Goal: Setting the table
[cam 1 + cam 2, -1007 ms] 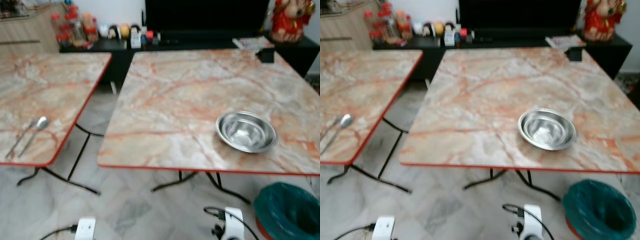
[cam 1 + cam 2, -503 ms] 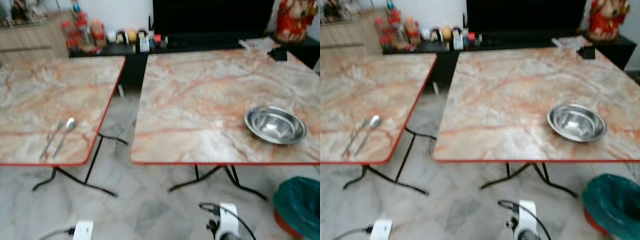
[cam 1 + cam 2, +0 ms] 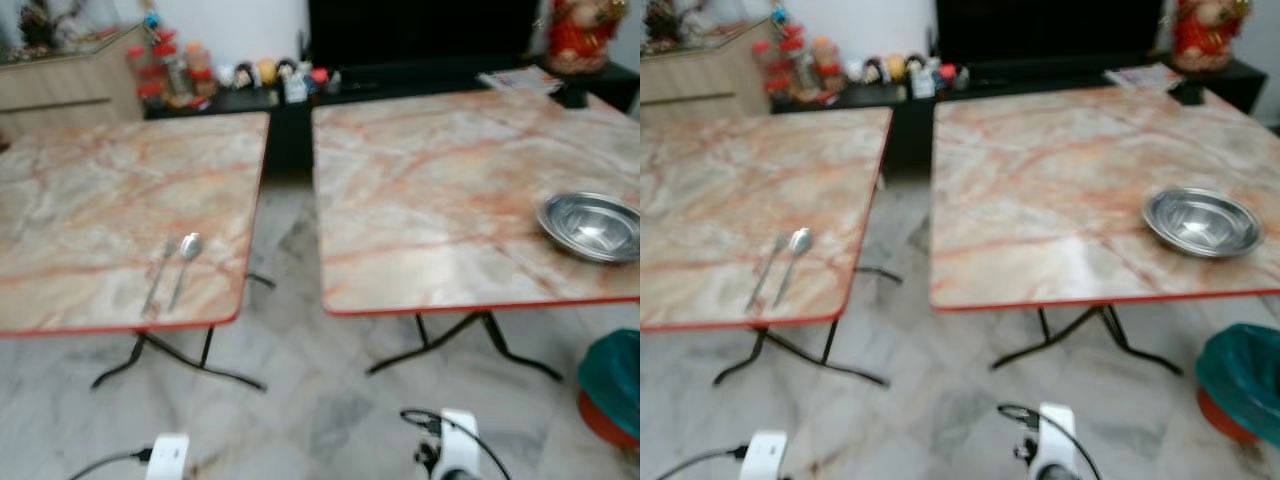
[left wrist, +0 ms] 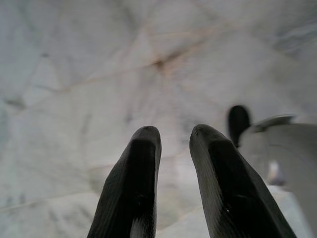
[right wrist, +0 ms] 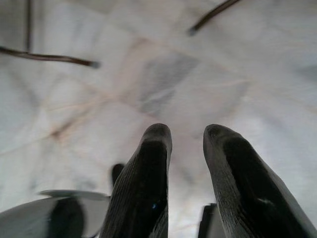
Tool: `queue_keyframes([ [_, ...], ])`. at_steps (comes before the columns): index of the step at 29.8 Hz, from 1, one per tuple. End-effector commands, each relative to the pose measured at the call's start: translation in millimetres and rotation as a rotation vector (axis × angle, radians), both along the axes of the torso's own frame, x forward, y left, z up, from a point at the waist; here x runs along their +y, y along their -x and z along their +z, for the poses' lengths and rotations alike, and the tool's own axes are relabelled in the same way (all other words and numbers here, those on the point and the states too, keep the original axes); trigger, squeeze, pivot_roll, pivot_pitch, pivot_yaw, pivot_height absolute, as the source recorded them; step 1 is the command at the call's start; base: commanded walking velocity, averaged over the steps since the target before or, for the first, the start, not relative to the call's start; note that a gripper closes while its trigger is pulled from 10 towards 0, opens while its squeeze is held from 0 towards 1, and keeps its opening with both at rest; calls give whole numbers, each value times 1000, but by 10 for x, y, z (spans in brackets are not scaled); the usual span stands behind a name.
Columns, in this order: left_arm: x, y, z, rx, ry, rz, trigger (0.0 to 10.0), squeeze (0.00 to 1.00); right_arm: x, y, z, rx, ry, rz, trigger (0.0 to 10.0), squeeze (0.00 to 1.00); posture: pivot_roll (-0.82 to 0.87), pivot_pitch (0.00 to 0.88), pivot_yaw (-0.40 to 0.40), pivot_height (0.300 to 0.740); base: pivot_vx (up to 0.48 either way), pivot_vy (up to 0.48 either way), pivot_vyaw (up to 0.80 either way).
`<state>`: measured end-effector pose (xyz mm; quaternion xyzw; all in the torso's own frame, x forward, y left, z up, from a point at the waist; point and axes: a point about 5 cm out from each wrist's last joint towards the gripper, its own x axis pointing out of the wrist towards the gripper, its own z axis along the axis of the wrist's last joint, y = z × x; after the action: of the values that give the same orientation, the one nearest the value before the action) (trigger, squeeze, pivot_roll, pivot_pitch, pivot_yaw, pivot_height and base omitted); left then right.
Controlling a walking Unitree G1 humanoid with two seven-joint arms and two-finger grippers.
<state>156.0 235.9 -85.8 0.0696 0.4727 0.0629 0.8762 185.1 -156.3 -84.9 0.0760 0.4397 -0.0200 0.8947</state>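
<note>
Two marble-patterned tabletops with red edges are standing side by side on a pale marble floor, with a gap between them. On the left tabletop, a fork and a spoon are lying just beside each other near its near right corner. On the right tabletop, a steel bowl is sitting near the near right edge, well apart from the cutlery. Compared with a second ago, the whole scene has been sliding to the right, so the camera is turning left: the cutlery is now nearer the middle of the view and the bowl is nearing the right edge. This suggests the robot is heading for the left tabletop. The left end effector and right end effector are hanging high over the floor, fingers slightly spread and holding nothing. A teal bin is standing at the near right.
</note>
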Motion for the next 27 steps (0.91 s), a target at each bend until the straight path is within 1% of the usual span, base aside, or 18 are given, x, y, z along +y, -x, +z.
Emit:
queue_keyframes([
  [1,-41,-31,1,6,-4,-29,10000,0,-99,2,5,-1,20,-18,10000,0,28,0,77,740,0,412,0],
  [8,-33,6,-13,19,-8,-38,10000,0,-129,24,-3,2,26,-24,10000,0,19,0,76,740,0,409,0],
  [16,-47,-19,-7,16,-5,-35,10000,0,-148,-38,31,-24,19,-26,10000,0,20,0,63,740,0,410,0],
  [27,-56,-9,-14,20,-4,-40,10000,0,-144,-39,31,-22,21,-24,10000,0,18,0,64,740,0,409,0],
])
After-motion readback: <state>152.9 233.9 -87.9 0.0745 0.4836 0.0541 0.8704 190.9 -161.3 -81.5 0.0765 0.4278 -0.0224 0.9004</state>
